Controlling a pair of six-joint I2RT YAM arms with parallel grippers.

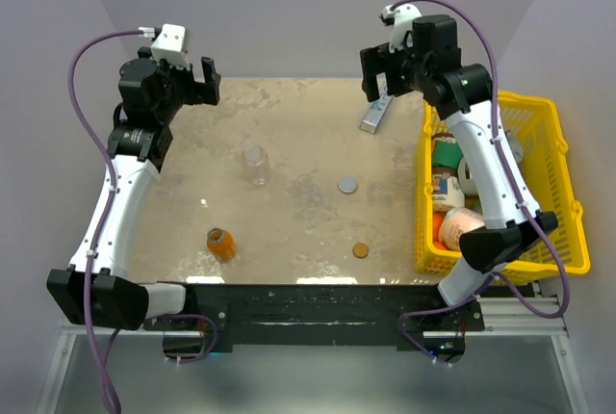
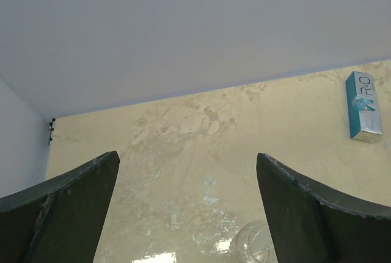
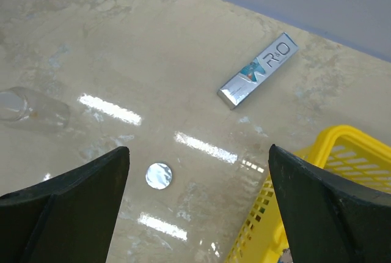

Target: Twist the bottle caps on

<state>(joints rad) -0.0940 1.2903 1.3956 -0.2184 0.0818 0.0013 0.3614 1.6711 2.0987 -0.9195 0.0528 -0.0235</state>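
Observation:
A clear bottle (image 1: 255, 165) stands upright left of the table's middle; its rim shows in the left wrist view (image 2: 253, 244) and it shows faintly in the right wrist view (image 3: 30, 110). An orange bottle (image 1: 221, 244) stands near the front left. A silver-grey cap (image 1: 347, 185) lies flat at mid-table and shows in the right wrist view (image 3: 159, 175). A brownish-orange cap (image 1: 360, 250) lies nearer the front. My left gripper (image 1: 197, 84) is open and empty, raised at the back left. My right gripper (image 1: 385, 72) is open and empty, raised at the back right.
A silver-and-teal rectangular bar (image 1: 375, 116) lies at the back right of the table, seen too in the wrist views (image 2: 365, 105) (image 3: 258, 70). A yellow basket (image 1: 553, 183) holding several containers stands along the right edge, under my right arm.

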